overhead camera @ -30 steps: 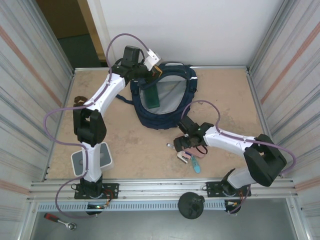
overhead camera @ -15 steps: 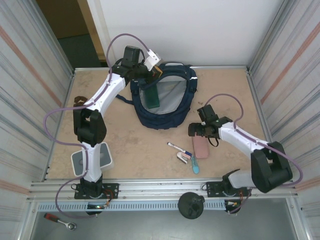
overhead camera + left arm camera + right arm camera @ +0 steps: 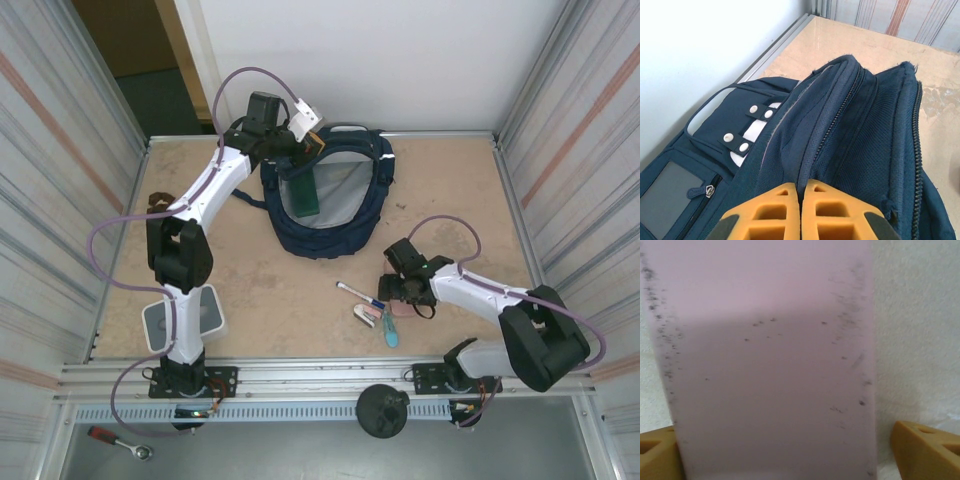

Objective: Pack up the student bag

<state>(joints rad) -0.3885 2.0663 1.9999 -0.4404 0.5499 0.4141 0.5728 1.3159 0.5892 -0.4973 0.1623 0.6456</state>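
The bag (image 3: pixel 330 205) lies mouth-up, its rim pinched between the pressed-together fingers of the left gripper (image 3: pixel 801 207), probably to keep the opening wide for loading. Well apart from it, the right gripper (image 3: pixel 790 455) straddles the pouch (image 3: pixel 765 355) with its jaws spread, poised to grasp.

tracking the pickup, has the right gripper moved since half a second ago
Yes: the right gripper moved farther from the student bag, down the view, and now straddles the pink pouch.

Robot lab cell; corrugated metal walls (image 3: pixel 60 150) enclose a tabletop (image 3: pixel 280 290); aluminium mounting rail (image 3: pixel 320 372)
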